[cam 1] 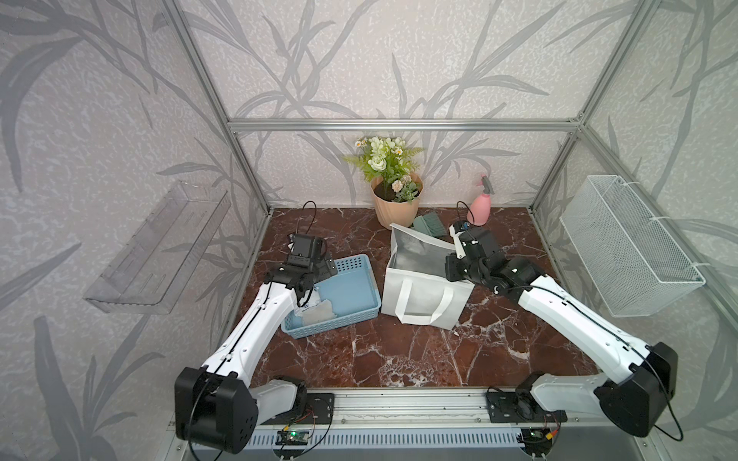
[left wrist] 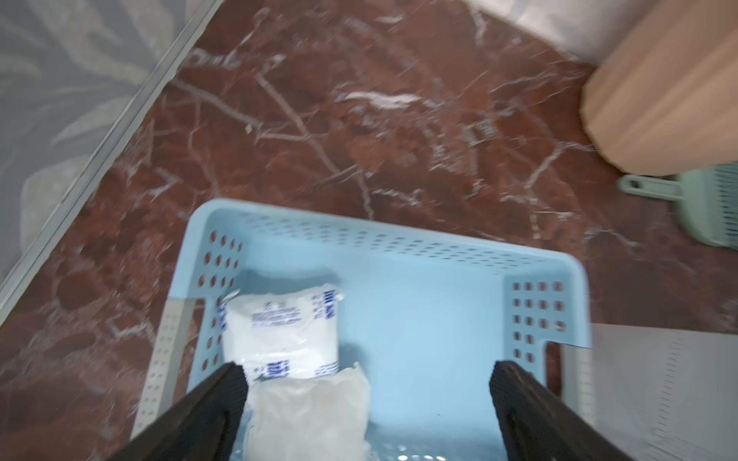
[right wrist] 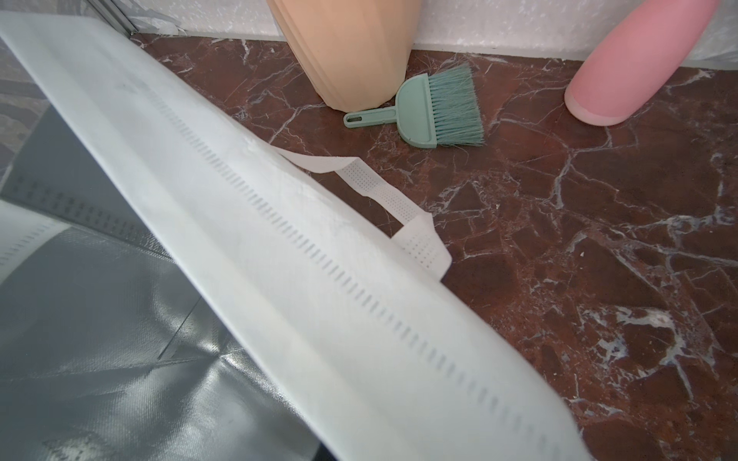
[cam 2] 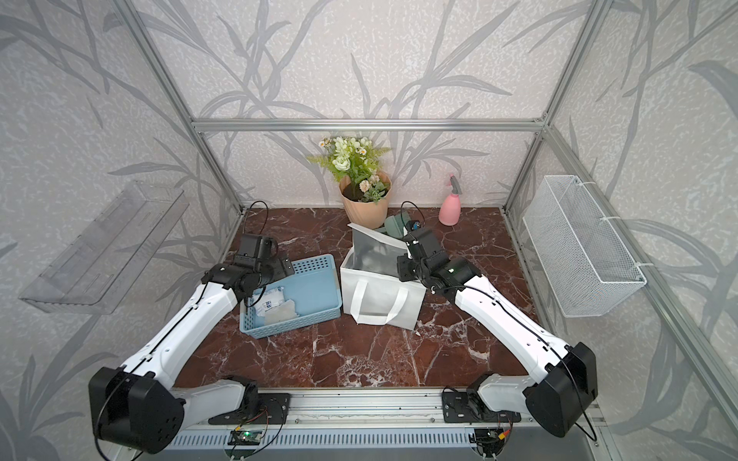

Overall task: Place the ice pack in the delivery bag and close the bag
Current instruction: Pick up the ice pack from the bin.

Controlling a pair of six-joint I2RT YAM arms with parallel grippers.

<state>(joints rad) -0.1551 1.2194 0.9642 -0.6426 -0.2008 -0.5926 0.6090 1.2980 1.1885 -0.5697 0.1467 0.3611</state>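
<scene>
The ice pack (cam 1: pixel 317 311) (cam 2: pixel 281 313) (left wrist: pixel 307 415), a frosty greyish-white pouch, lies in the blue perforated basket (cam 1: pixel 339 321) (cam 2: pixel 303 323) (left wrist: pixel 359 235), overlapping a white pouch with blue print (left wrist: pixel 279 331). My left gripper (cam 1: pixel 328 266) (cam 2: pixel 285 265) (left wrist: pixel 367 371) hovers over the basket, open wide, with the ice pack by one finger. The delivery bag (cam 1: pixel 423 295) (cam 2: pixel 379 295) (right wrist: pixel 279 259) stands open to the right of the basket, showing its silver lining. My right gripper (cam 1: pixel 454 269) (cam 2: pixel 405 269) is shut at the bag's right rim; its fingers are hidden in the right wrist view.
A peach flower pot (cam 1: pixel 397 199), a green hand brush (cam 1: pixel 429 225) (right wrist: pixel 435 107) and a pink spray bottle (cam 1: pixel 479 207) stand behind the bag. A white wire basket (cam 1: pixel 631 247) hangs on the right wall, a clear shelf (cam 1: pixel 159 247) on the left wall.
</scene>
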